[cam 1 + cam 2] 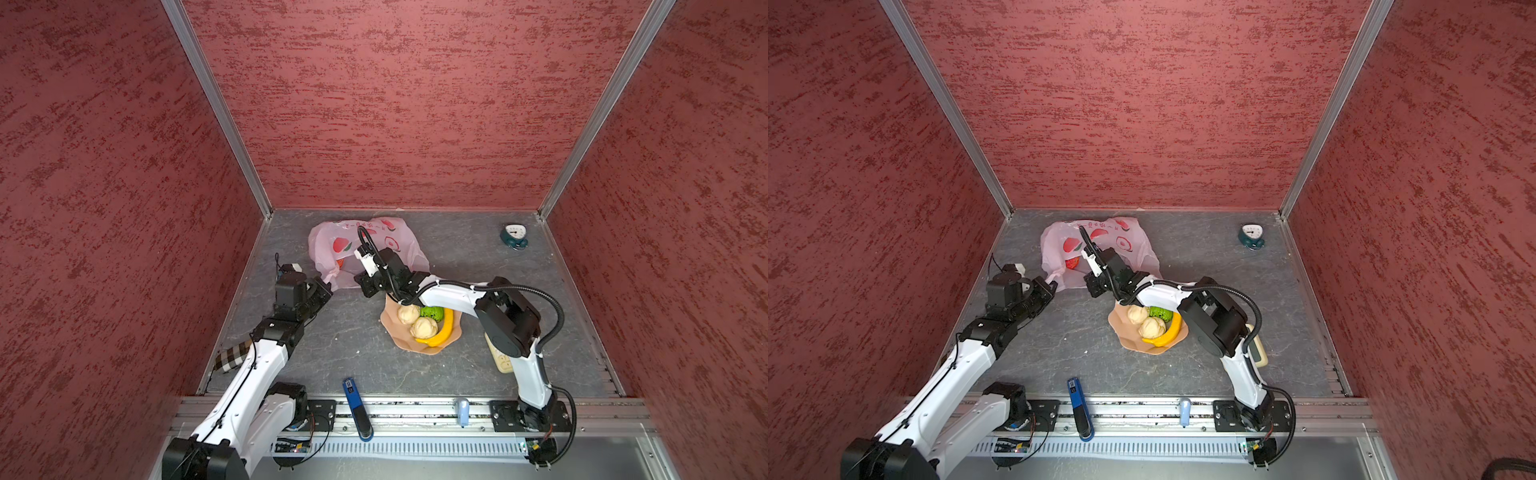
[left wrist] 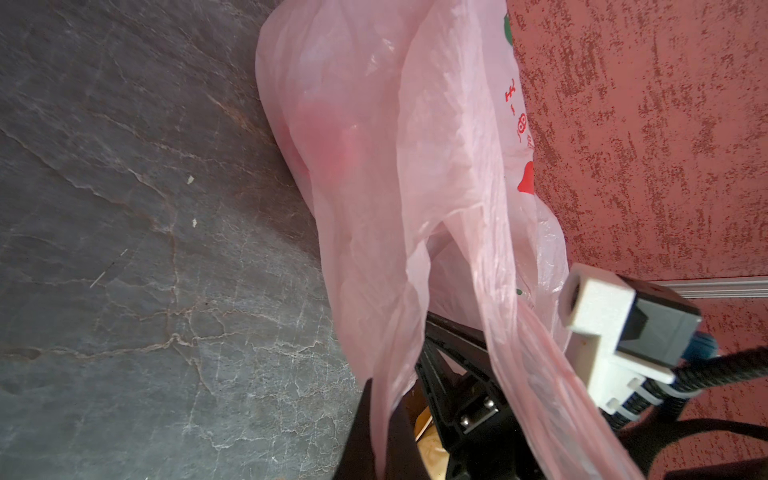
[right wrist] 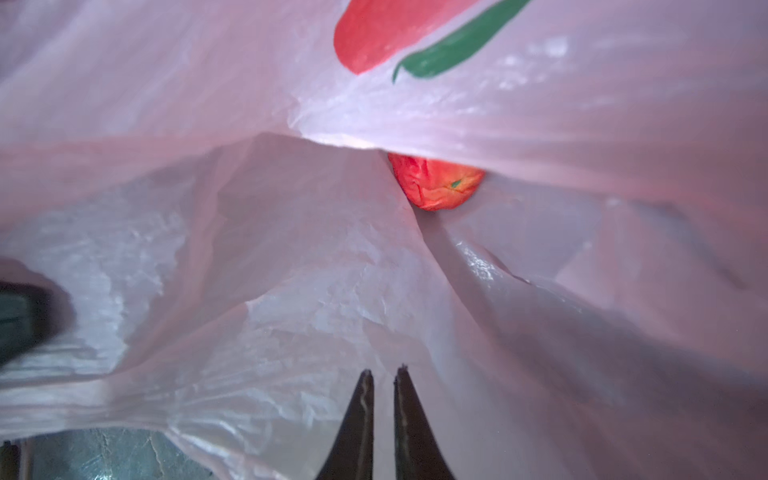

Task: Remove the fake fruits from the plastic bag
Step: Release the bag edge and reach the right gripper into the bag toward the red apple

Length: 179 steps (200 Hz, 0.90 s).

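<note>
The pale-pink plastic bag [image 1: 365, 245] lies at the back of the table, its mouth toward the arms. My left gripper [image 1: 328, 286] is shut on the bag's rim, and pink film [image 2: 386, 415] runs between its jaws. My right gripper [image 3: 383, 370] is inside the bag mouth with its jaws nearly together, only a thin slit between them. Whether film is caught there does not show. A red fruit [image 3: 436, 183] lies deeper in the bag beyond the tips, and shows through the film [image 1: 1072, 262] in a top view. Two beige balls [image 1: 408, 313] [image 1: 424, 327], a green fruit [image 1: 430, 312] and a banana [image 1: 440, 334] lie in the bowl.
The peach scalloped bowl [image 1: 397, 343] stands just in front of the bag, under the right forearm. A teal clock [image 1: 514, 237] sits back right. A blue tool [image 1: 357, 409] lies at the front edge, a checked cloth [image 1: 232, 357] by the left arm, a cream strip [image 1: 500, 359] under the right arm.
</note>
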Available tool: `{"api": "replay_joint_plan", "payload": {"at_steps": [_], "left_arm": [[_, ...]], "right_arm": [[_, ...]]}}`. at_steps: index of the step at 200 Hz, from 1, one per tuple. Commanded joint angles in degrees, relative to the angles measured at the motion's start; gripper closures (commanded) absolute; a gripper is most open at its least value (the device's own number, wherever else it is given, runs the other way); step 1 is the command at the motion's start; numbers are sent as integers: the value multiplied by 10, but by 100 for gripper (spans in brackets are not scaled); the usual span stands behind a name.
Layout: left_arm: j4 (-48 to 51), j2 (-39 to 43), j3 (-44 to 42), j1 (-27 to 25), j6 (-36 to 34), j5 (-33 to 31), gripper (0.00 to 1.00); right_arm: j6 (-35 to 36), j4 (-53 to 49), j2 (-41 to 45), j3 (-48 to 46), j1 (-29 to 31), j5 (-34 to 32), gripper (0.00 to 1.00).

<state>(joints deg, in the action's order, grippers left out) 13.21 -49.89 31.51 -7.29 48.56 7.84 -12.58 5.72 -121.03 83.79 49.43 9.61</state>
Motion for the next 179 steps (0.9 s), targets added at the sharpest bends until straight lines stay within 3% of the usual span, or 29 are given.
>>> {"api": "replay_joint_plan", "payload": {"at_steps": [1,73,179], "left_arm": [[-9,5,11,4,-7,8,93],[-29,9,-4,2,-8,17,93],[-13,40,-63,3,-28,43,93]], "right_arm": [[30,-8,-18,18,6,-4,89],[63,-70,-68,69,8,-31,90],[46,-97,-125,157,8,-50,85]]}}
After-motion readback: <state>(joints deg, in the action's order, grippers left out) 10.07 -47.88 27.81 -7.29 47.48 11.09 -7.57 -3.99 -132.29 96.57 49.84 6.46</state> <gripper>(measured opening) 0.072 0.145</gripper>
